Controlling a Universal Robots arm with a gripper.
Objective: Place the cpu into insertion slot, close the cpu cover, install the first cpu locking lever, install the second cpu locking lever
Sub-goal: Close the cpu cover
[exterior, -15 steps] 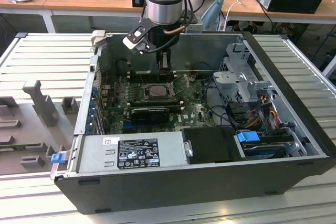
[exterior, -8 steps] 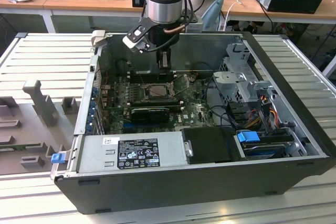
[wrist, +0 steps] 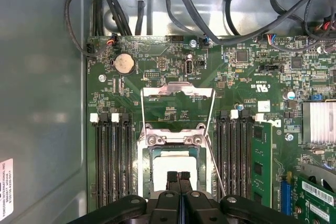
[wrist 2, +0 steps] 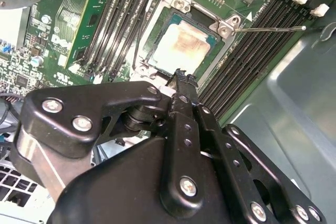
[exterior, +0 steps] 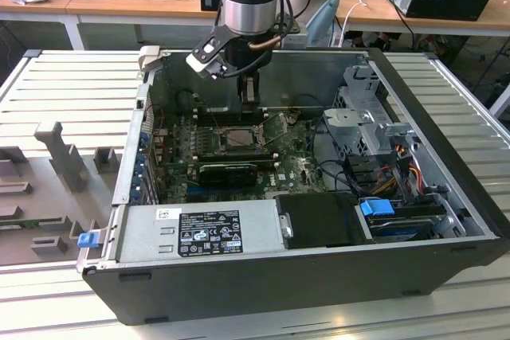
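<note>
The black hand [wrist 2: 181, 76], its fingers pressed together, has its tips at the near edge of the cpu [wrist 2: 181, 45] — whether they touch it cannot be told. The pale beige-silver cpu lies flat in the insertion slot [wrist 2: 177, 3]. Long black memory slots [wrist 2: 113, 19] flank it on the green circuit board [wrist 2: 63, 22]. A thin metal lever [wrist 2: 268, 29] juts from the slot's corner — toward the grey case wall [wrist 2: 294, 93].

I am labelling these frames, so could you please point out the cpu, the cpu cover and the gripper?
cpu [wrist 2: 181, 45], second wrist view, middle of its pale face.
cpu cover [wrist: 178, 91], first wrist view, frame bar farthest from the cpu.
gripper [wrist: 179, 176], first wrist view, between its fingertips.
</note>
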